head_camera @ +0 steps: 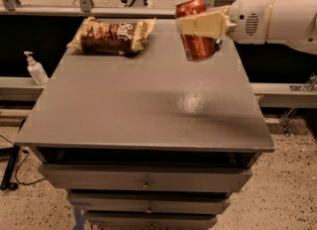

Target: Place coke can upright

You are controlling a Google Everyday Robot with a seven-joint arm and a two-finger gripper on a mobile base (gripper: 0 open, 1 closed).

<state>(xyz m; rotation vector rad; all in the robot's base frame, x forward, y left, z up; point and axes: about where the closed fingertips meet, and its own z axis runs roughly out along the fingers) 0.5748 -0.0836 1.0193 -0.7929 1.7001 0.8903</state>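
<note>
Gripper: the gripper (200, 26) is closed around the coke can (199, 46), above the far right corner of the surface (124, 105).
Coke can: it is held in the air, clear of the surface, clearly tilted; the base is not yet set down.
Snack bag: the snack bag (113, 35) is laid at the far left corner, well apart from the can.
Tipping risk: if the can is released while tilted or lifted, it is likely to be toppled.
Edge risk: a toppled can so near the right edge could be rolled off.
Drag risk: the can could be pulled over if the gripper is withdrawn before it is fully opened.
</note>
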